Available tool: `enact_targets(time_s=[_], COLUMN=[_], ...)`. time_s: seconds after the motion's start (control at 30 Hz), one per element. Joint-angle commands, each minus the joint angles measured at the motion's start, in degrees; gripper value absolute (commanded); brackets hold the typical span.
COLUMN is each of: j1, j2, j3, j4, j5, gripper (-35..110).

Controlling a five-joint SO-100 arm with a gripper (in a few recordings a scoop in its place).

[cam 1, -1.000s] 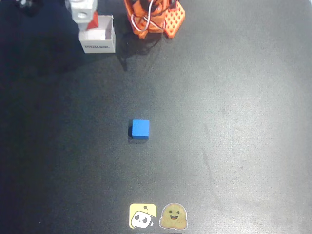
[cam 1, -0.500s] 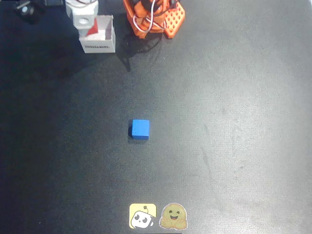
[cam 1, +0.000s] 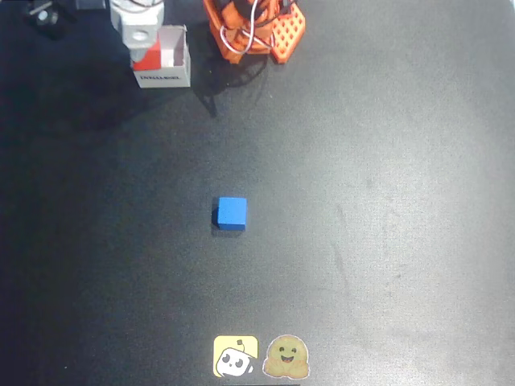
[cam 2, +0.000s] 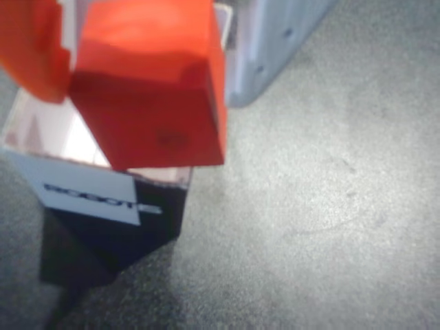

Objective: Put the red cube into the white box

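Overhead view: white box [cam 1: 163, 64] sits near the table's [cam 1: 386, 201] top edge, left of the orange robot base [cam 1: 253, 28]. Gripper [cam 1: 138, 28] is over the box's left side. Red cube [cam 1: 146, 60] shows at the box opening, below the gripper. Wrist view: cube [cam 2: 148, 86] clamped betw. orange finger [cam 2: 31, 45] and white finger [cam 2: 275, 41], over the box [cam 2: 103, 199]. Blue cube [cam 1: 231, 214] lies mid-table, well apart; two stickers [cam 1: 261, 356] at bottom edge.

Red cube [cam 2: 151, 82] tilted, held above the rim of the open white box [cam 1: 165, 74].
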Motion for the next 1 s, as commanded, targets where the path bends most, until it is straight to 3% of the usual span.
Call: enact_targets(time_s=[0.0,0.5,0.7,0.83,0.97], j1=[-0.2,0.0,-0.2,-0.7,-2.8], j2=[1.2,5.5,5.8,5.4,5.7], j3=[-0.4,-0.3,-1.1,-3.2,-5.0], j4=[-0.2,12.0,11.7,10.9,7.8], j5=[0.4,2.4,1.8,-2.4,-14.5], gripper=[17,12,6,0,0])
